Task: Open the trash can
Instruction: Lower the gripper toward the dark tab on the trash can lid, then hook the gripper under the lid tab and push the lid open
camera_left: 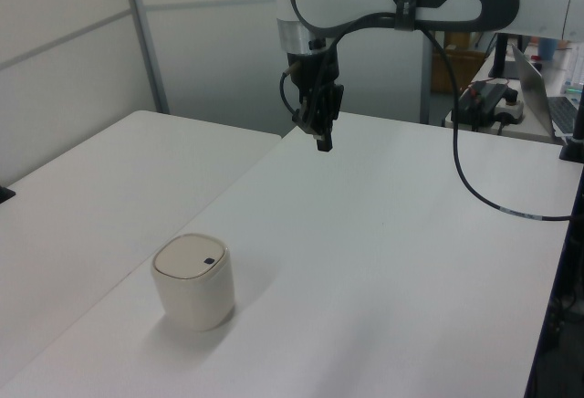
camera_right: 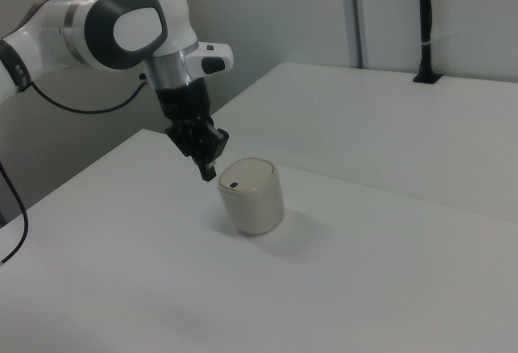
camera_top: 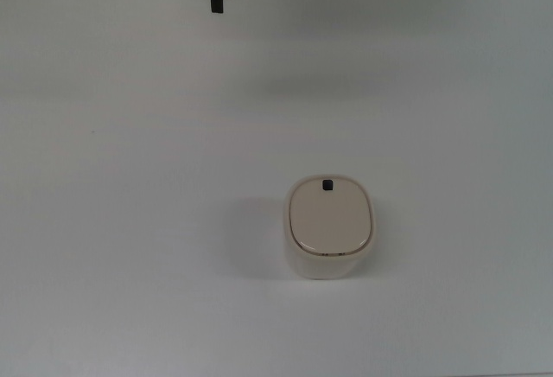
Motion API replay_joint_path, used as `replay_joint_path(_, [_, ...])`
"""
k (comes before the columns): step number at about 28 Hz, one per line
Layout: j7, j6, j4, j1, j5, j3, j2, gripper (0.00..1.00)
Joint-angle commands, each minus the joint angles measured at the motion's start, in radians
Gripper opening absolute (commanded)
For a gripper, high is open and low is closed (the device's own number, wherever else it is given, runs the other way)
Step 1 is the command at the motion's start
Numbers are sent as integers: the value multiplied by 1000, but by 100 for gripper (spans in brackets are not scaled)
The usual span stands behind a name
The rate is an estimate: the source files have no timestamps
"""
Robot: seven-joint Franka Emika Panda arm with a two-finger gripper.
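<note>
So here's my rig right now. The trash can is sitting upright on the white table, lid flat and shut, with the little black button near the lid edge that faces the arm's end of the table. I'm using the can as my reference for everything else.

The gripper is well apart from the can, hanging in the air with nothing in it. In the top view it's way up at the top edge of the frame, above and to the left of the can. The two fingers are pressed together into a single black tip, no gap I can see in any camera, and they point down at the table.

From the left view, the gripper is high above the tabletop, behind the can and off to the left view's right. In the right view the gripper lines up just beside the can on the right view's left, but the other views show they're not touching.
</note>
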Motion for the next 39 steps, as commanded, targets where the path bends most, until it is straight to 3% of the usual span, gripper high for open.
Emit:
replay_joint_path(1, [-17, 33, -8, 1, 34, 8, 31, 0])
replay_joint_path(4, [-15, 130, -9, 1, 54, 33, 71, 0])
replay_joint_path(11, [-17, 217, -3, 1, 48, 65, 142, 0])
replay_joint_path(24, [14, 528, -3, 3, 49, 126, 240, 0])
replay_joint_path(39, [49, 698, -5, 40, 49, 136, 336, 0])
